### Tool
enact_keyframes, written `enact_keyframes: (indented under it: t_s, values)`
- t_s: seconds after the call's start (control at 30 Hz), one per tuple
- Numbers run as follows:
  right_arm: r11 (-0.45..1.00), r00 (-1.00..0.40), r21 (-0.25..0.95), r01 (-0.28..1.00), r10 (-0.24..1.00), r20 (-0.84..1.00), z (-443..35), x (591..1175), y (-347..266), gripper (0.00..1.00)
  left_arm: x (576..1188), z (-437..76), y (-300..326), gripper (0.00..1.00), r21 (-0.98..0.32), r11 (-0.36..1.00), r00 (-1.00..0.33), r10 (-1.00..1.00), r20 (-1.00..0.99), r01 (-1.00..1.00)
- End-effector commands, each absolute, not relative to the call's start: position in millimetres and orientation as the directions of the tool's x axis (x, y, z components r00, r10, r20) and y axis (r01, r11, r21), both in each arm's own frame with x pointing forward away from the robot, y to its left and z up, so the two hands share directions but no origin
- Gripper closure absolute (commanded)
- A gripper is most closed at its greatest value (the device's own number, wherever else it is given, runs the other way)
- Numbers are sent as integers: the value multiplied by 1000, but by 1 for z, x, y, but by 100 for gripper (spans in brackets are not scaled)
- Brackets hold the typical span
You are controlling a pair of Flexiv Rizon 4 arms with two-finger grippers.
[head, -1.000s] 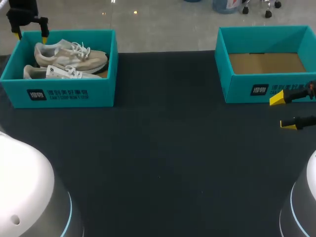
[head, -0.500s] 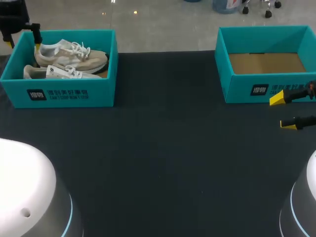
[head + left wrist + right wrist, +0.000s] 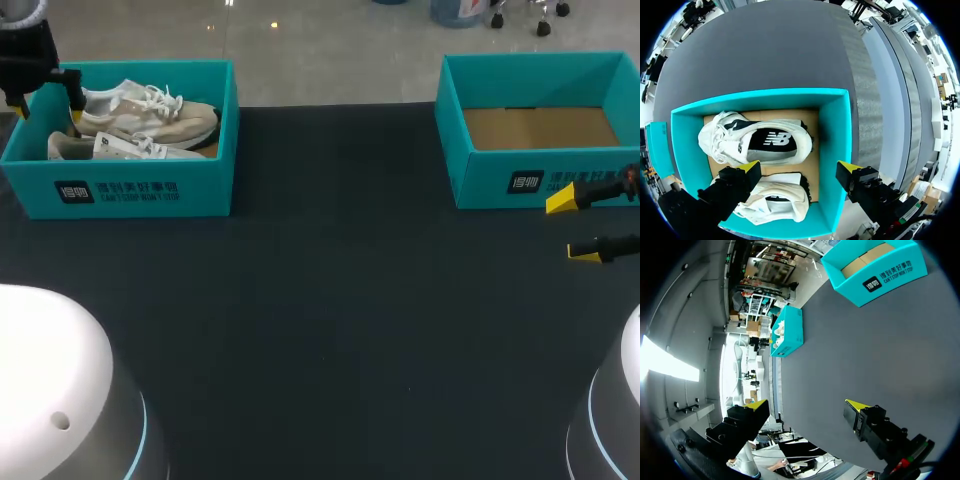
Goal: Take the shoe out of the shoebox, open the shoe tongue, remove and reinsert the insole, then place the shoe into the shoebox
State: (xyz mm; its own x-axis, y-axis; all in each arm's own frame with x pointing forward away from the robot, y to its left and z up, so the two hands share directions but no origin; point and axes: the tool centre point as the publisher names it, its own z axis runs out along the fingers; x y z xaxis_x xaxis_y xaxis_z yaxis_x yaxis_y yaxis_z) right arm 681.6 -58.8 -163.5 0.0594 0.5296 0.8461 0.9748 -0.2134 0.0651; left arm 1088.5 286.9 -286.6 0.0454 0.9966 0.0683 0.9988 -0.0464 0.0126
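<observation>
Barely started, by the look of things. Shows both shoes (image 3: 145, 113) lying side by side inside the left shoebox (image 3: 130, 190) at the table's (image 3: 330, 300) far left corner. Holds the left hand (image 3: 799, 167) wide apart over that box's end wall, one fingertip (image 3: 749, 166) above the shoes, the other outside, gripping nothing. Rests the right hand (image 3: 573, 225) apart and empty just before the empty shoebox (image 3: 500, 185). Leaves every step undone: lifting out, tongue, insole, reboxing.

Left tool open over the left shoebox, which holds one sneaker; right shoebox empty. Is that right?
No: the left shoebox holds two sneakers, one beside the other, as the left wrist view shows. The left tool is open over it, and the right shoebox is empty.
</observation>
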Motion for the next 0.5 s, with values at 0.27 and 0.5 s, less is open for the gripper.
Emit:
enact_keyframes:
  t_s: [0.27, 0.5]
  values:
    - [-214, 61, 64, 975, 531, 845, -164, 681, -58, 0, 1080, -297, 287, 37, 16, -74, 73, 996, 60, 997]
    - [-214, 61, 64, 975, 531, 845, -164, 681, -58, 0, 1073, -305, 288, 25, 20, -124, 123, 991, 44, 992]
